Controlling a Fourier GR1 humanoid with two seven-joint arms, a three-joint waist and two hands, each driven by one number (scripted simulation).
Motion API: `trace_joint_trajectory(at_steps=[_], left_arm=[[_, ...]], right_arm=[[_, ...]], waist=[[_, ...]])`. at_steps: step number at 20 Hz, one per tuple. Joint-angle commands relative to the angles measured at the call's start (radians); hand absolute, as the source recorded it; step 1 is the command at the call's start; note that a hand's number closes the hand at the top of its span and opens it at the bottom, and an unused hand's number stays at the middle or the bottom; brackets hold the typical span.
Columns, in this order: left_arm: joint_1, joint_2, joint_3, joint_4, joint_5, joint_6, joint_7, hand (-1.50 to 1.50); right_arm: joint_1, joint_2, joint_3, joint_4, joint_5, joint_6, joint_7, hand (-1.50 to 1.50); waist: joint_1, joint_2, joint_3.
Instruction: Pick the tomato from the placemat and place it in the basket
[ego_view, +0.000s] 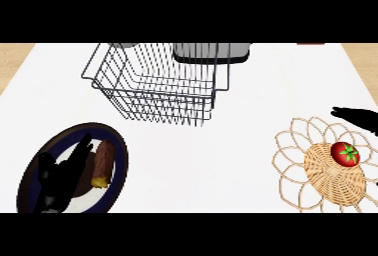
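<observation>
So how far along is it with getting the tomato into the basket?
Nothing is done yet: the tomato sits on the woven placemat. In hand: the right hand is just beyond it, holding nothing. Left: grasp, carry and place it in the wire basket.

The tomato (345, 153) sits on the woven placemat (317, 170), the right hand (358, 117) just behind it (fingers straight). Left of the placemat lies a dark plate (118, 165) under the left hand (63, 175); the wire basket (159, 82) stands farther back-left.
</observation>
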Motion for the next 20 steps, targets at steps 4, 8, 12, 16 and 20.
trace_joint_trajectory(at_steps=[4,8,12,16,20], left_arm=[[0.046,-0.016,-0.004,0.07,-0.007,-0.013,0.024,0.0],[-0.001,-0.038,-0.015,0.034,-0.023,0.021,0.107,0.0],[0.021,-0.042,0.004,0.095,-0.027,0.005,0.033,0.0],[0.002,-0.012,0.041,0.076,0.014,-0.044,0.056,0.0],[0.034,-0.023,0.031,0.084,-0.002,-0.053,0.02,0.0]], right_arm=[[0.002,0.059,0.055,0.051,0.114,-0.036,0.029,-1.5],[-0.036,0.049,0.035,0.116,0.132,-0.015,0.002,-1.5],[-0.018,0.113,0.063,0.13,0.183,-0.079,0.016,-1.5],[-0.057,0.107,0.047,0.191,0.201,-0.08,-0.039,-1.5],[-0.09,0.13,0.026,0.22,0.205,-0.071,-0.034,-1.5]], waist=[[-0.002,0.012,-0.014],[-0.004,0.012,-0.013],[-0.005,0.012,-0.013],[-0.001,0.013,-0.013],[0.001,0.013,-0.013]])
